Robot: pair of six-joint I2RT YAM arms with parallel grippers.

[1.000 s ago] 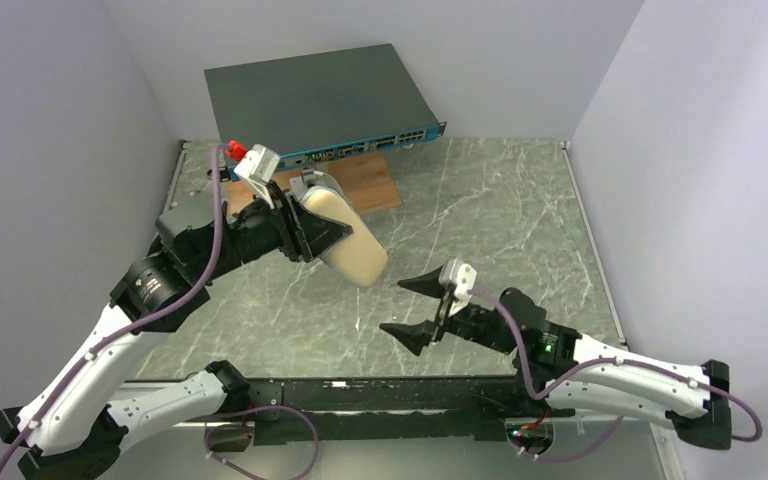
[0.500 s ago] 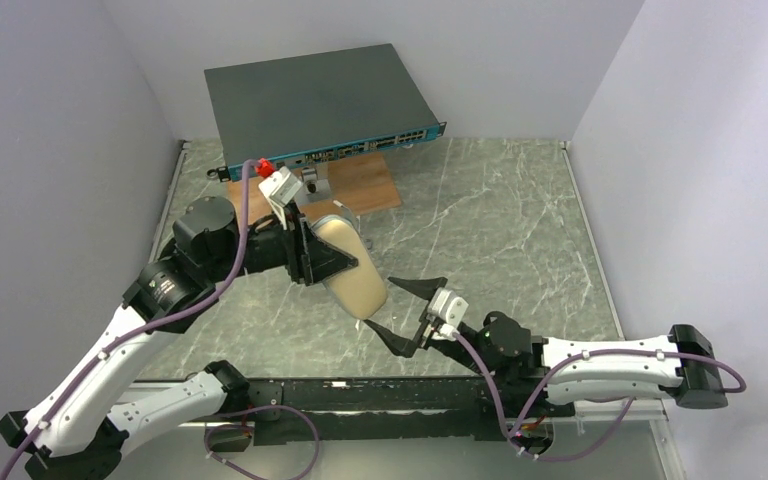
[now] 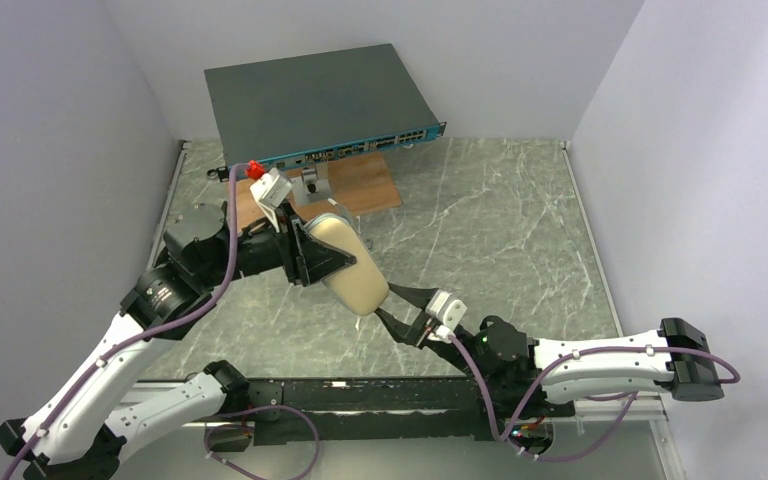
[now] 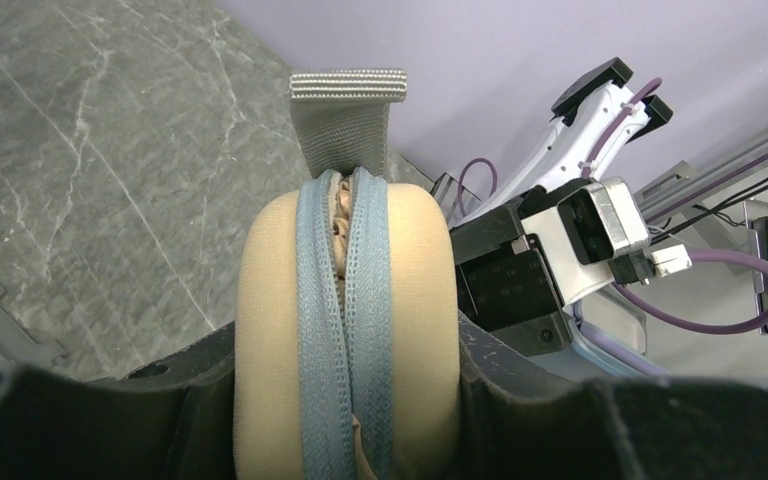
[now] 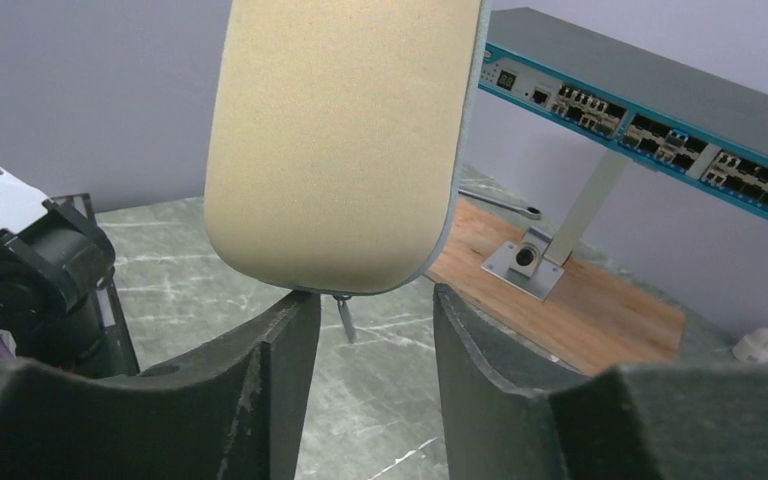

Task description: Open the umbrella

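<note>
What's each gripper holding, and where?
Left gripper clamps the beige zippered case across its broad sides. Right gripper holds nothing: its fingers straddle the zipper pull, not closed on it.

A beige case (image 5: pixel 340 150) is seen hanging upright from the top edge. A blue-grey zip seam runs down its right side, and a small metal zip pull (image 5: pixel 344 318) dangles below its rounded end. The right gripper (image 5: pixel 372 305) is held just beneath, its dark fingers (image 5: pixel 260 390) spread apart with the pull between them. Behind, a teal-fronted network switch (image 5: pixel 660 100) is raised on a grey bracket (image 5: pixel 578 208) fixed to a wooden board (image 5: pixel 580 300) on the marbled bench (image 5: pixel 180 260).
</note>
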